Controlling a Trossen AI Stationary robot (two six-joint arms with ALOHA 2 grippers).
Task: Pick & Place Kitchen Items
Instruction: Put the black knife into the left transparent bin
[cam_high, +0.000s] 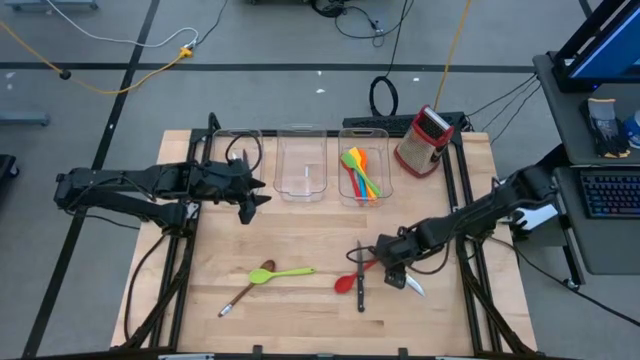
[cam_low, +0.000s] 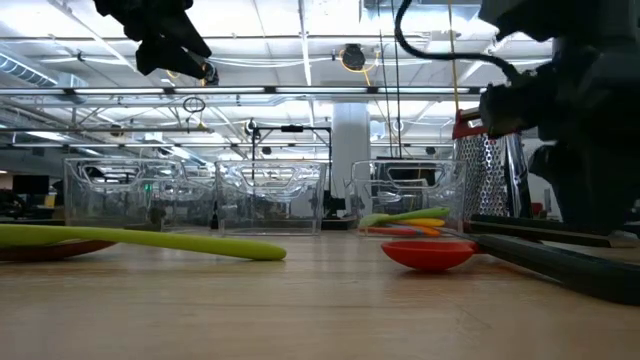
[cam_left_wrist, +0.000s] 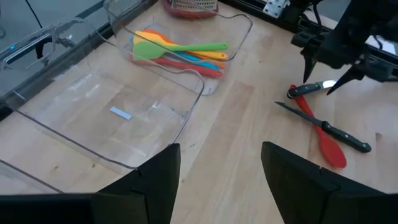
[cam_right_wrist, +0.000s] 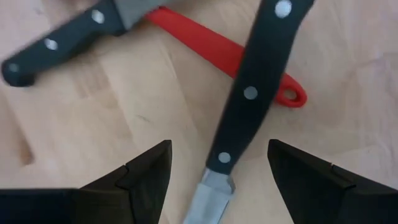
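Two knives: one (cam_right_wrist: 249, 93) straight between my right gripper's (cam_right_wrist: 219, 163) part-open, empty jaws, the other (cam_right_wrist: 59, 34) just beyond, both crossing one red spoon (cam_right_wrist: 205, 46). One green spoon (cam_high: 287, 272) and one brown spoon (cam_high: 245, 288) lie well apart. Three bins (cam_high: 301, 165); several utensils (cam_high: 362, 172) in one. One grater (cam_high: 424, 140). My left gripper (cam_left_wrist: 219, 171) hangs open, empty.

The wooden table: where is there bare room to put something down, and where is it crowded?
Free: the table between the bins and the green spoon, and the middle bin. Crowded: the right bin full of utensils, and around the right gripper, where knives cross the red spoon.
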